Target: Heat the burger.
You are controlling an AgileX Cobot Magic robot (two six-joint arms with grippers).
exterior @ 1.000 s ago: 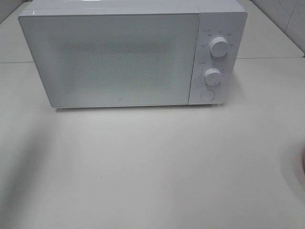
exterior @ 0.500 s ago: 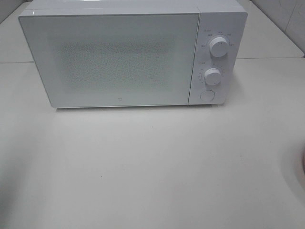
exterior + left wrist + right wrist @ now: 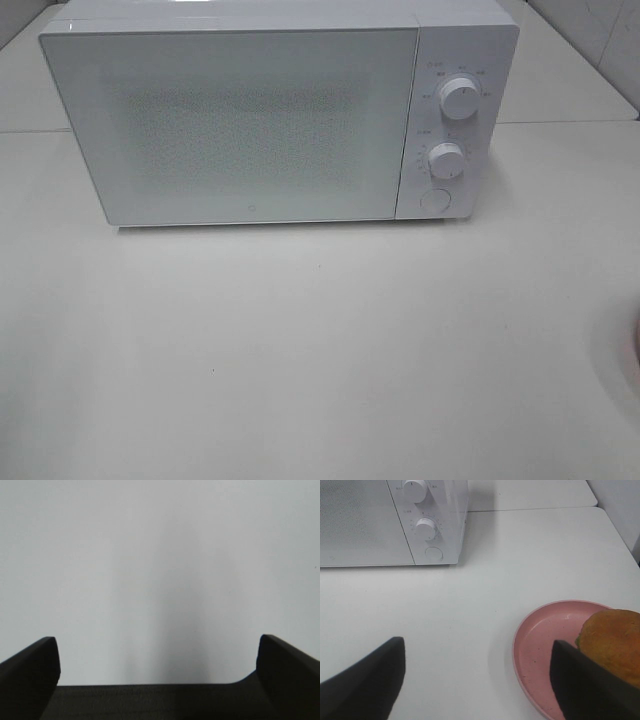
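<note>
A white microwave (image 3: pixel 270 110) stands at the far side of a pale worktop (image 3: pixel 320 350), its door (image 3: pixel 235 125) shut and its speckled window giving no view of the inside. On the control panel at the right of the door, two round white knobs sit one above the other, the upper knob (image 3: pixel 459 98) and the lower knob (image 3: pixel 447 160), with a round button (image 3: pixel 434 199) just beneath them.

The burger (image 3: pixel 611 645), its glossy golden-brown bun uppermost and a sliver of green showing at its edge, rests on a pink plate (image 3: pixel 540 655) on the worktop, well apart from the microwave and nearer than it, off to the right. In the high view only a faint pink trace shows at the right edge, and the burger itself cannot be made out there.

The right end effector (image 3: pixel 480 680) hangs above the worktop with its two dark fingers (image 3: pixel 365 680) spread wide apart and nothing between them; one finger overlaps the near part of the plate and the burger in the wrist view, though whether it touches either cannot be told.

The left end effector (image 3: pixel 157 672) likewise has its dark fingers (image 3: pixel 30 675) set wide apart, empty, over a bare grey-white surface (image 3: pixel 160 570). Neither arm shows in the high view.
</note>
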